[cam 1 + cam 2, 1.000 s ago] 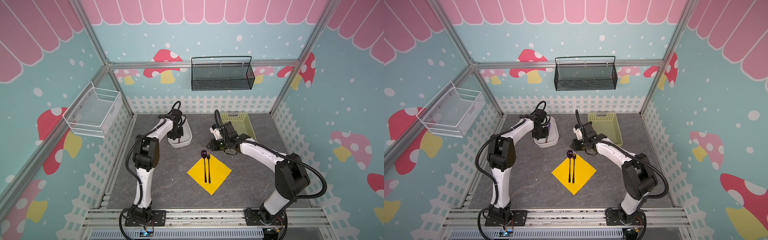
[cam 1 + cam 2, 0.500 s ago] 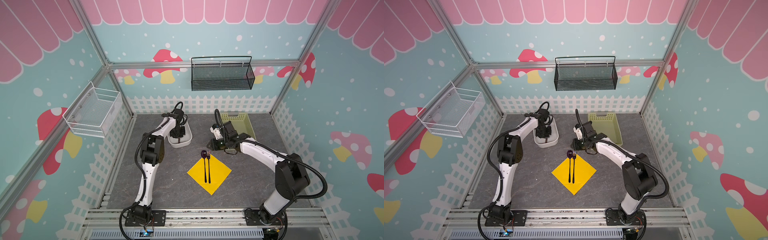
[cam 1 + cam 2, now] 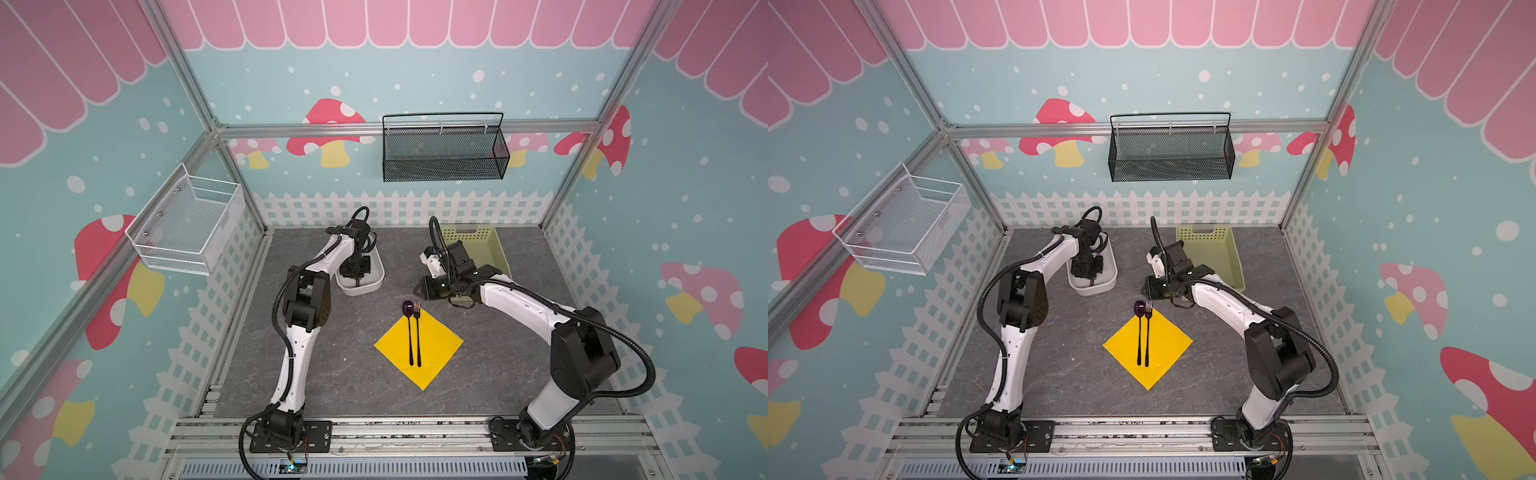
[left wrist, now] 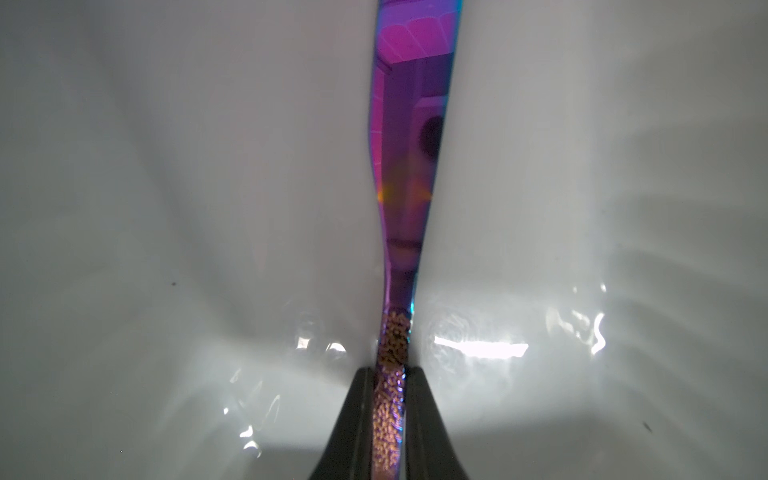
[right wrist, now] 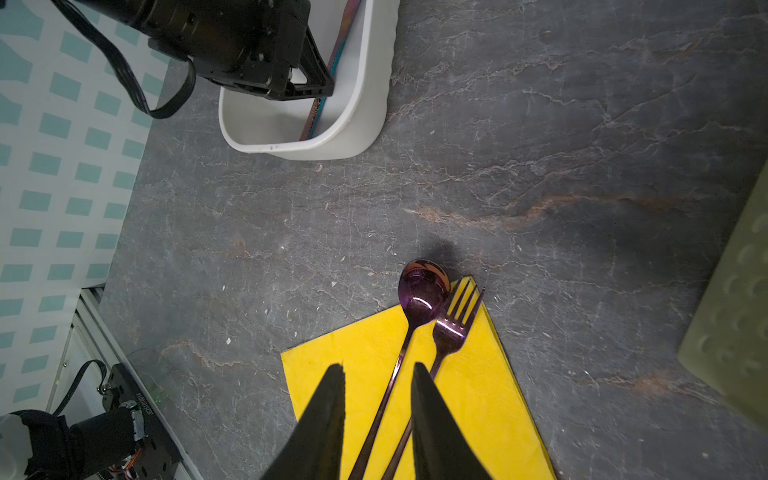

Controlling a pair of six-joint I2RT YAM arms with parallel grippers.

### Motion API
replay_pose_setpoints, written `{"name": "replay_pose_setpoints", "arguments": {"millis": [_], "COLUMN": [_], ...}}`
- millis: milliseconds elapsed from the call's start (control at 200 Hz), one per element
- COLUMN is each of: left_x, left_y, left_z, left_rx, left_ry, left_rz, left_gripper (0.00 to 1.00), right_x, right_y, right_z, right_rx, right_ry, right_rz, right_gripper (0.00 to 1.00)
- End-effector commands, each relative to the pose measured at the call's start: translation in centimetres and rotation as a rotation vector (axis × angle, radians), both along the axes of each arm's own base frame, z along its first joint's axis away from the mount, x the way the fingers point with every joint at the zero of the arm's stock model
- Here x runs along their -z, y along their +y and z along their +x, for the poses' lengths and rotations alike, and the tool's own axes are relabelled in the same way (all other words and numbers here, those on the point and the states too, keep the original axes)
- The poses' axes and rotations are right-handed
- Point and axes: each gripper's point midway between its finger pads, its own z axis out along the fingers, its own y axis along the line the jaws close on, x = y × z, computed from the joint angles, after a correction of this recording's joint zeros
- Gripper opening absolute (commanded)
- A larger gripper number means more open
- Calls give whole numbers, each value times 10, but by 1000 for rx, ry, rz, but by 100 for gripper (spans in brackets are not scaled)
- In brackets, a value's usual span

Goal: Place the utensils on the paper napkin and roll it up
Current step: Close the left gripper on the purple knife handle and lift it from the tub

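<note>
Napkin: a yellow napkin [image 3: 440, 343] is seen lying flat and unrolled on the table [image 3: 332, 353], set as a diamond between the two arm bases in both top views.
Spoon: the purple spoon [image 3: 409, 334] is laid along the napkin's diagonal; its bowl is seen past the far corner, over bare table, in the right wrist view [image 5: 422, 291].
Fork: the fork [image 3: 417, 332] is laid just beside the spoon, parallel to it and on its right in both top views, with the tines at the napkin's far corner [image 5: 457, 307].
Knife: the knife [image 4: 409, 166] is found apart from the napkin, inside the white tub [image 3: 376, 282], lengthwise along its middle.
Left gripper: the left gripper [image 4: 388, 374] is lowered into the tub, and its dark fingers [image 4: 357, 399] are pressed against both sides of the knife's textured handle. Whether the knife is raised off the tub floor cannot be told.
Right gripper: the right gripper [image 5: 378, 368] is held above the spoon and fork near the napkin's far corner. Its jaws are parted a little and nothing is gripped; the spoon's handle is seen below, through the gap.
Tub: it is placed left of the napkin, toward the back.
Basket: a pale green basket [image 3: 494, 249] is set at the back right, behind the right arm.
</note>
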Motion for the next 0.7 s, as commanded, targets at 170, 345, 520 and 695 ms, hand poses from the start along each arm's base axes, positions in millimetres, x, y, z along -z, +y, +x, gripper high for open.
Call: {"name": "replay_pose_setpoints", "arguments": {"millis": [170, 345, 520, 695], "left_x": [9, -36, -79, -111], "left_y": [7, 5, 0, -5], "left_z": [-11, 3, 2, -11], "left_rx": [36, 40, 35, 46], "left_ry": [46, -76, -159, -206], "left_rz": [55, 34, -15, -65], "left_gripper": [8, 6, 5, 5], "right_x": [-17, -25, -37, -53], "right_y": [-4, -5, -7, -3], "right_z": [3, 5, 8, 10], "right_rx": [4, 23, 62, 73], "right_ry": [-49, -66, -90, -116], "right_rz": [-25, -18, 8, 80], "right_gripper": [30, 30, 31, 37]}}
